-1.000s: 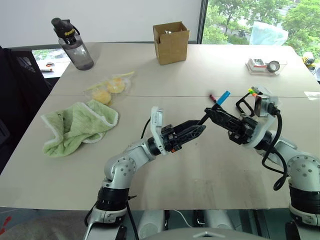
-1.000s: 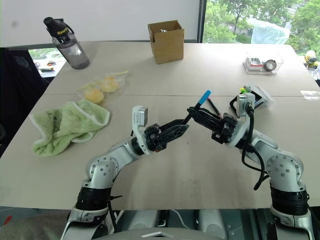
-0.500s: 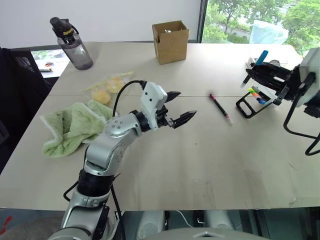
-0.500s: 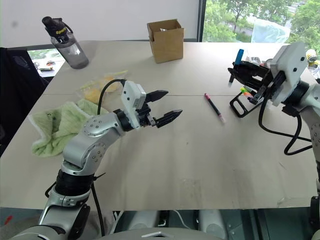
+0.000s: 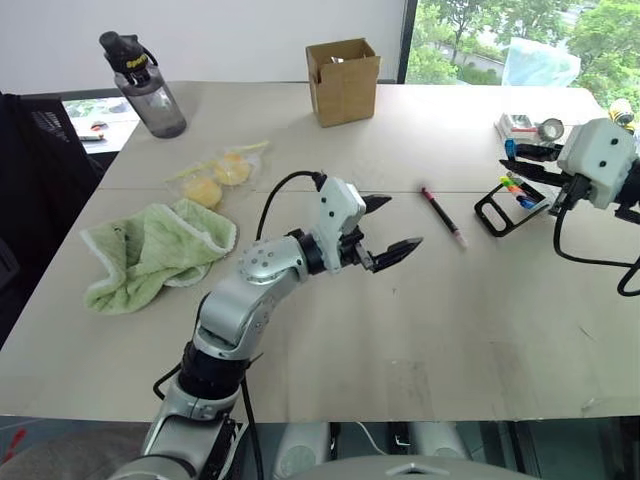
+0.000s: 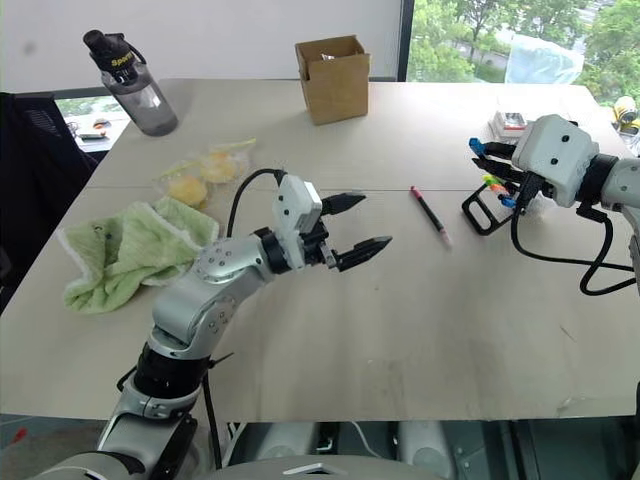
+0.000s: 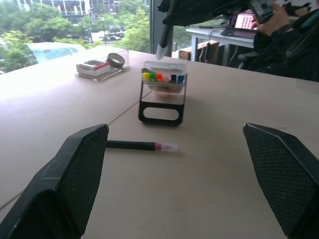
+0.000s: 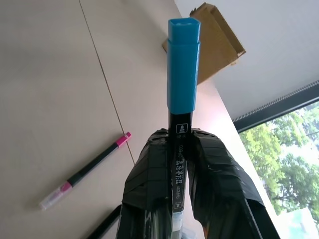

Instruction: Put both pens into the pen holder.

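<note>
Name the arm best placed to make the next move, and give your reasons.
Right. The right gripper is shut on the blue-capped pen, hanging just above the pen holder. The left gripper is open and empty.

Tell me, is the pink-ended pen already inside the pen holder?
No, the pink-ended pen lies flat on the table, to the left of the pen holder.

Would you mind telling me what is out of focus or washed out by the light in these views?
Left wrist view: the left gripper's fingers are clear, and the pink-ended pen and pen holder stay fairly clear. Right wrist view: the blue-capped pen is sharp and the trees beyond the window glare pale. Eye views: even daylight, window bright.
</note>
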Tool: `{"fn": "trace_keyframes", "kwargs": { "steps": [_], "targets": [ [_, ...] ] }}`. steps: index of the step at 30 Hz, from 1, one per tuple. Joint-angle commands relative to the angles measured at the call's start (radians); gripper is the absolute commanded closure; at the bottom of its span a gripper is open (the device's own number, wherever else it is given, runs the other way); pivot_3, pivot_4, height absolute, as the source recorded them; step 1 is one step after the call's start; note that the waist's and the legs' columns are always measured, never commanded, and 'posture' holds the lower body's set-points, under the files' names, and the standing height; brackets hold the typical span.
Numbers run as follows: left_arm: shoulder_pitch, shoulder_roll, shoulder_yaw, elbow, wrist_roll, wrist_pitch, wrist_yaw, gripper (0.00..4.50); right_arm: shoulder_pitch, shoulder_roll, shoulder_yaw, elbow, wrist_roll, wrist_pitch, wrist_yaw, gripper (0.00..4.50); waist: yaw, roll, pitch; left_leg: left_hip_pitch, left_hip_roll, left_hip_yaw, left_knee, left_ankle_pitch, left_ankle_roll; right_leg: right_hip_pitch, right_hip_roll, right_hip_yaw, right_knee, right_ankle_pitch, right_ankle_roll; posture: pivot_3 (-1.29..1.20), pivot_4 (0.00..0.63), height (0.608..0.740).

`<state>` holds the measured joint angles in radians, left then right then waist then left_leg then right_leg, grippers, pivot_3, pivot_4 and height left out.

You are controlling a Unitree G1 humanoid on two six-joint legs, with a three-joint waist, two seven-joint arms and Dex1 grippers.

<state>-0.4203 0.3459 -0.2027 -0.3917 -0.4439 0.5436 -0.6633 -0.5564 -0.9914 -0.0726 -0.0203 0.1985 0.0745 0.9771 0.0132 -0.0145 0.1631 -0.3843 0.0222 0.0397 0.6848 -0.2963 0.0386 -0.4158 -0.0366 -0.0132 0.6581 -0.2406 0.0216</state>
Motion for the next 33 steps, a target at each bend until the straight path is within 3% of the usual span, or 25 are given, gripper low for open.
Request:
{"fn": "trace_keyframes", "kwargs": {
  "steps": [1, 7, 26, 27, 33],
  "targets": [
    [-0.001, -0.005, 0.019, -0.061, -0.048, -0.001, -0.023, 0.06, 0.011, -0.035, -0.031, -0.008, -0.013, 0.019, 0.012, 4.46, 0.000, 0.000, 0.000, 0.000, 0.000, 0.000, 0.000, 0.000, 0.000, 0.000, 0.000, 0.000, 0.000, 0.000, 0.000, 0.00, 0.150, 0.736],
    [-0.009, -0.003, 0.011, -0.048, -0.052, -0.005, -0.029, 0.06, 0.025, -0.041, -0.029, 0.019, -0.031, 0.039, 0.020, 4.46, 0.000, 0.000, 0.000, 0.000, 0.000, 0.000, 0.001, 0.000, 0.000, 0.000, 0.000, 0.000, 0.000, 0.000, 0.000, 0.00, 0.150, 0.736],
    [-0.007, -0.013, -0.004, -0.039, -0.027, -0.040, -0.031, 0.06, -0.035, -0.004, 0.052, 0.237, -0.160, -0.149, 0.027, 4.46, 0.000, 0.000, 0.000, 0.001, 0.000, 0.002, 0.001, 0.000, -0.001, 0.000, 0.001, 0.001, 0.001, 0.000, 0.000, 0.00, 0.150, 0.736],
    [-0.007, -0.015, -0.005, -0.039, -0.025, -0.041, -0.031, 0.00, -0.038, -0.007, 0.058, 0.243, -0.172, -0.158, 0.028, 3.42, 0.000, 0.000, 0.000, 0.001, 0.000, 0.002, 0.001, 0.000, -0.001, 0.000, 0.001, 0.001, 0.001, 0.000, 0.000, 0.00, 0.150, 0.736],
    [-0.004, -0.012, 0.000, -0.039, -0.021, -0.046, -0.036, 0.00, -0.065, -0.001, 0.054, 0.293, -0.211, -0.224, -0.001, 0.58, -0.001, 0.001, 0.000, 0.001, 0.000, 0.002, 0.001, 0.001, -0.001, 0.000, 0.001, 0.001, 0.001, 0.000, 0.000, 0.00, 0.150, 0.736]
  ]
}}
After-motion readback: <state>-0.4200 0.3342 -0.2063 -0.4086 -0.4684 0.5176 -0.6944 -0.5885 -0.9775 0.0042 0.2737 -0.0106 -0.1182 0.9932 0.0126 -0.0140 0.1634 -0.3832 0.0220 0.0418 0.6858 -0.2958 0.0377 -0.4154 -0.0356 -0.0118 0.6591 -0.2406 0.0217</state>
